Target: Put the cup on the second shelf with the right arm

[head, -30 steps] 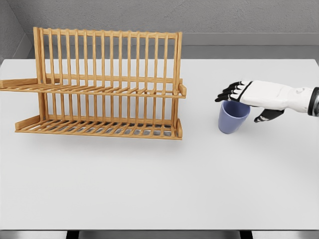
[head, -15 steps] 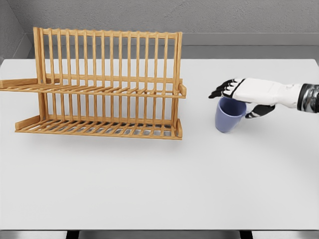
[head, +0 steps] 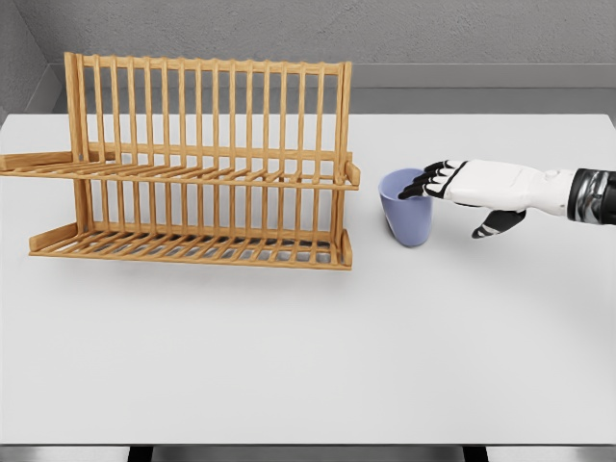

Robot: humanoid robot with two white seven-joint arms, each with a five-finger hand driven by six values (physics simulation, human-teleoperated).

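Far left of the fingers sits the two-tier wooden dish rack (head: pixel 207 164), both shelves bare. Just left of the fingertips, between them and the rack, is the blue cup (head: pixel 406 207), tipped a bit toward the rack with its base on the white table (head: pixel 318 356). The right hand (head: pixel 472 186) reaches in from the right, fingers (head: pixel 423 183) stretched flat over the cup's rim, thumb hanging apart below. Not really wrapped around it. Grey wall behind the table.
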